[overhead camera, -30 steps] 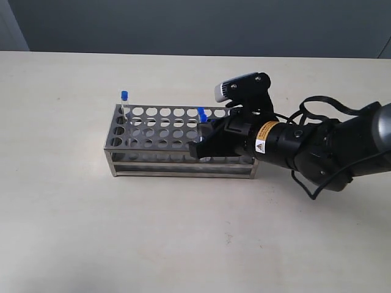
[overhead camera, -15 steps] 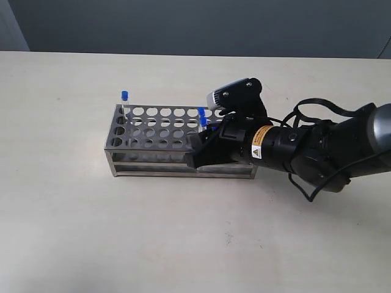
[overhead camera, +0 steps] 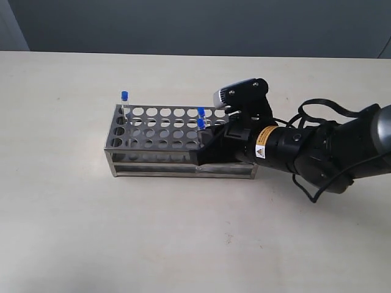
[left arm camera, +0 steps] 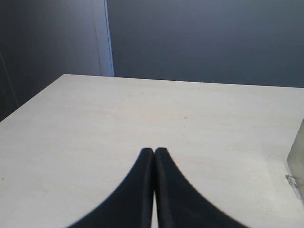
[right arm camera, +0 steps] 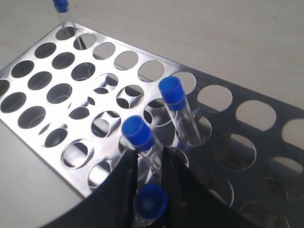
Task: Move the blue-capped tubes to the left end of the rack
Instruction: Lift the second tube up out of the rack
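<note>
The steel rack [overhead camera: 159, 141] stands on the table. One blue-capped tube [overhead camera: 124, 97] sits in its far left corner hole [right arm camera: 60, 6]. Two more caps [overhead camera: 200, 112] [overhead camera: 201, 122] rise near the rack's right part, just ahead of my right gripper [overhead camera: 206, 146]. In the right wrist view a tube [right arm camera: 171, 93] stands free in its hole. A second tube [right arm camera: 137, 133] leans at the fingertips, and a third [right arm camera: 150, 202] sits deep between the fingers. My right gripper [right arm camera: 148, 154] is closed narrowly on that third tube. My left gripper [left arm camera: 154, 151] is shut and empty over bare table.
The right arm [overhead camera: 317, 149] and its cable lie across the table to the right of the rack. A corner of the rack [left arm camera: 297, 164] shows at the edge of the left wrist view. A dark wall stands behind the table [overhead camera: 183, 244].
My right gripper dipped lower and leftward over the rack, then drew back slightly to the right. A second blue cap has come into sight beside the first. The corner tube has not moved.
</note>
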{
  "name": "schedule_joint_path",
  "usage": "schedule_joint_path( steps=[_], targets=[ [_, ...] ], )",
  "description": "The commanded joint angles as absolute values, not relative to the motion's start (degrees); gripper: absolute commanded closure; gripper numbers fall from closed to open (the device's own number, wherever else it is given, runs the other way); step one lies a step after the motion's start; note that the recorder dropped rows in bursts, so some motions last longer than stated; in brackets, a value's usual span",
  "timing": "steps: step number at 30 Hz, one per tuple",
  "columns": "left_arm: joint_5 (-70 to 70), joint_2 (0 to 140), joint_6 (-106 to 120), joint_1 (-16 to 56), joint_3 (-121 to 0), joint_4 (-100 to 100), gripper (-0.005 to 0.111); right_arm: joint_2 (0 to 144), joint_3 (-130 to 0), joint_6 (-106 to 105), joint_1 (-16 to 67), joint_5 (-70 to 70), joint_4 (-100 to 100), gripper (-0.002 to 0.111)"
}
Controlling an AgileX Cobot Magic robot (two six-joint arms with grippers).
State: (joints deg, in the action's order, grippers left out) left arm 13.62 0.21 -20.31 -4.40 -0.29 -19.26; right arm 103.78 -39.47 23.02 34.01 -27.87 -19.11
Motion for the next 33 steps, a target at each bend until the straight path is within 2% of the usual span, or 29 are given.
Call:
schedule_joint_path(
  steps=[1,33],
  targets=[
    [13.78,0.00,-20.44,-3.87,-0.10,-19.11,0.106,104.23,-38.05,22.62,34.37,-23.25,-21.97,0.109],
    [13.78,0.00,-20.44,-3.87,-0.10,-19.11,0.106,93.76,-38.05,21.08,34.37,-19.69,-24.12,0.109]
  ],
)
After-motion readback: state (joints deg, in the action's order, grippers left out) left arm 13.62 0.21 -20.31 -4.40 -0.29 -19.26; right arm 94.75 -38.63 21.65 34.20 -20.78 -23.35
